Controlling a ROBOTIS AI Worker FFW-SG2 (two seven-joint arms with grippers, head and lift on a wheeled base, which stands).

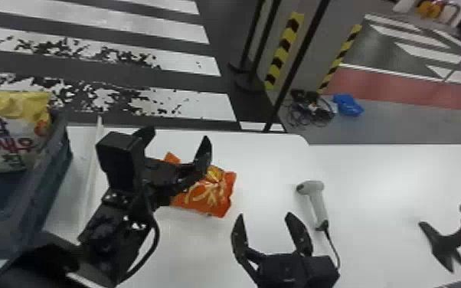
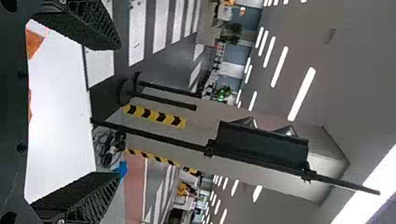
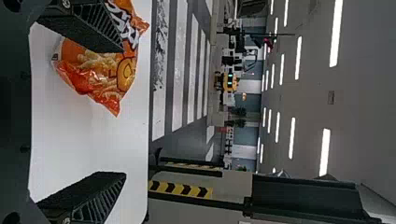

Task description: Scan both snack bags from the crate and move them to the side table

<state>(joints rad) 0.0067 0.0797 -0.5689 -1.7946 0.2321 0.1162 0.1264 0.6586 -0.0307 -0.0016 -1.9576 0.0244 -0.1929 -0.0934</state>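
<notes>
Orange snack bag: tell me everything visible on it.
The orange snack bag looks like glossy plastic film, plump, creased, with crinkled edges. It's printed with yellow snack pieces and white lettering. It lies on the white table, between the crate and the scanner. The left end effector covers part of it in the head view; whether they touch, I can't tell.

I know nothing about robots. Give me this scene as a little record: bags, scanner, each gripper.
orange bag: lying on the white table
yellow-topped bag: in the crate, at far left
scanner: on the white surface, right of the orange bag, cord attached
left gripper: open, partly hiding the orange bag
right gripper: open, empty
</notes>
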